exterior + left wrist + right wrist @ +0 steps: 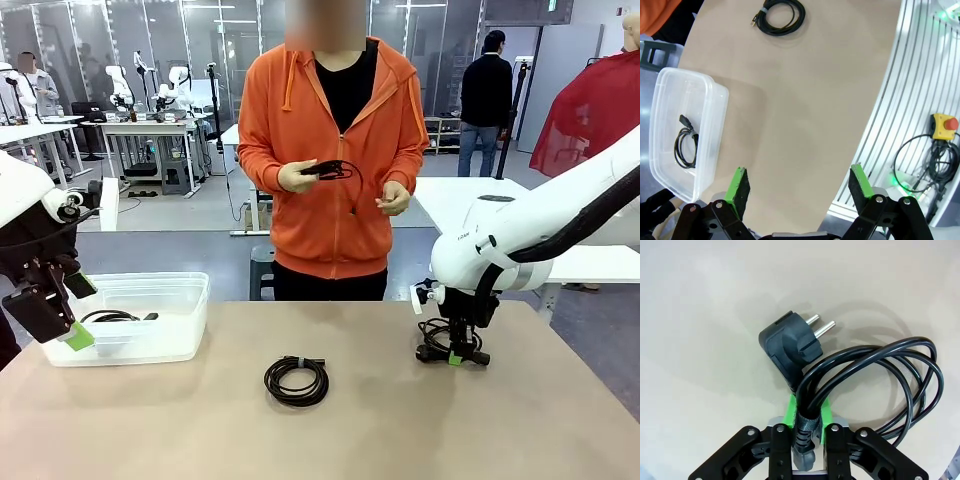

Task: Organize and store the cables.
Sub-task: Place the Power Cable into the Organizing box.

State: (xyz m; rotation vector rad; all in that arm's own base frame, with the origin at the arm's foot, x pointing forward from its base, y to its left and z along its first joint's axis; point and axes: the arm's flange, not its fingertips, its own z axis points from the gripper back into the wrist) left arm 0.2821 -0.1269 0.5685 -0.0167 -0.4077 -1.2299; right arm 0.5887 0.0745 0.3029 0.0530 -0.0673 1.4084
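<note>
My right gripper [807, 412] is shut on a coiled black power cable [875, 375] with a round two-pin plug [790, 342], down at the table on the right [455, 355]. A second coiled cable [296, 380] lies mid-table, also seen from the left wrist [782, 15]. A small coil [686, 147] rests inside the clear plastic box [190, 310]. My left gripper [800, 187] hangs open above the table's left end, near the box [715, 100]. The person holds another thin cable [335, 170] in both hands.
The person in an orange hoodie [335, 220] stands at the far edge of the table. A yellow emergency-stop box [944, 126] with its own cords sits off the table beside the left arm's base.
</note>
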